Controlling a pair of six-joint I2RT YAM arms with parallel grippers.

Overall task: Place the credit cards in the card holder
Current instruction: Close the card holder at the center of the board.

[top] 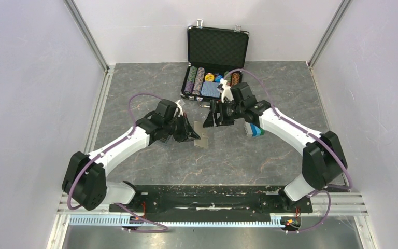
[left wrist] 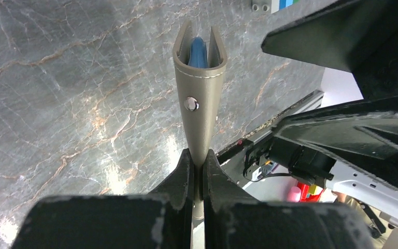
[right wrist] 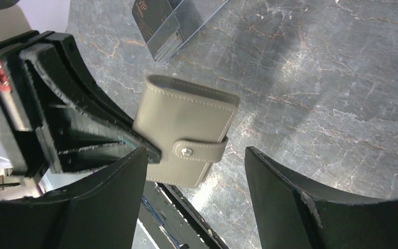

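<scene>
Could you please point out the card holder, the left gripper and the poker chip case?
card holder (right wrist: pixel 186 122): right wrist view, khaki outer face.
left gripper (left wrist: pixel 199 158): left wrist view, between fingertips.
poker chip case (top: pixel 217 47): top view, foam-lined lid.

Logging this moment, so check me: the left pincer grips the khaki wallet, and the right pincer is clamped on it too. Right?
Not quite. The left pincer does grip the khaki wallet, but the right pincer is open, its fingers spread wide, not clamped on it; the right wrist view shows this.
</scene>
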